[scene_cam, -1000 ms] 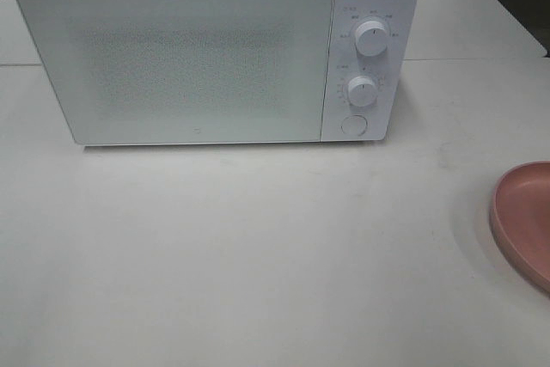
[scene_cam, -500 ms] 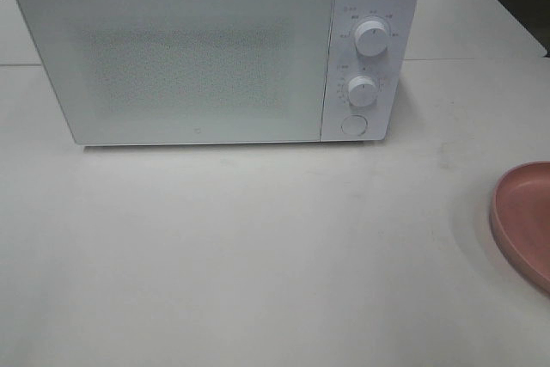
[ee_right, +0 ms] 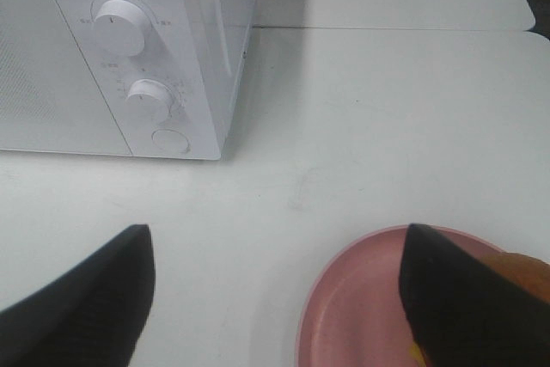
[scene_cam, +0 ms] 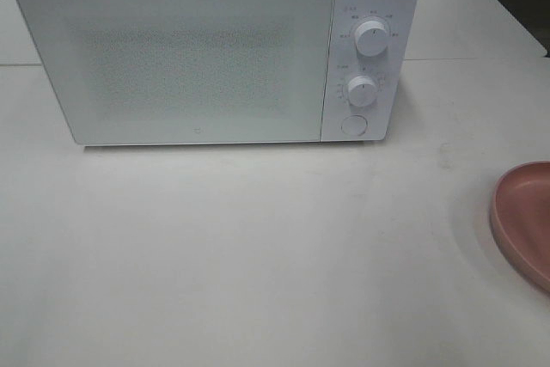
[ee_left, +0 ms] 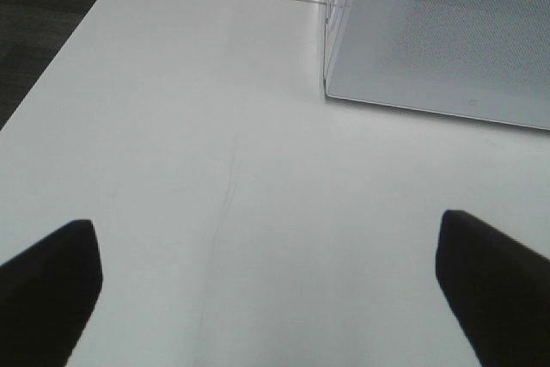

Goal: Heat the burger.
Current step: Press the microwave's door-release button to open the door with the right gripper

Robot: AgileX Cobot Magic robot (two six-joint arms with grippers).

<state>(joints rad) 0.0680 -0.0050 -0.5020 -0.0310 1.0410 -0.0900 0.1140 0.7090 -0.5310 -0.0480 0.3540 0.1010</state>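
Microwave (scene_cam: 198,58) square in the middle, set toward the back of the white counter (scene_cam: 258,255), door flush and shut. On its right panel sit two white dials, upper knob (scene_cam: 371,38) over lower knob (scene_cam: 362,90), with a round button (scene_cam: 353,125) beneath them. Off to the right, well apart from the microwave, lies the pink plate (scene_cam: 526,221), cut off by the frame's edge in the high view.

Right tool (ee_right: 275,298) hangs low over the counter, its dark fingers (ee_right: 77,298) spread wide and gripping nothing, the plate's near rim showing between them. And there's the burger (ee_right: 526,274): only a golden-orange sliver of it peeking out past one finger, sitting on the plate, the rest hidden.

Left tool (ee_left: 271,290) on the other side, fingers (ee_left: 47,281) just as wide apart. It hovers over bare counter, with the microwave's left front corner ahead of it and nothing between the tips.
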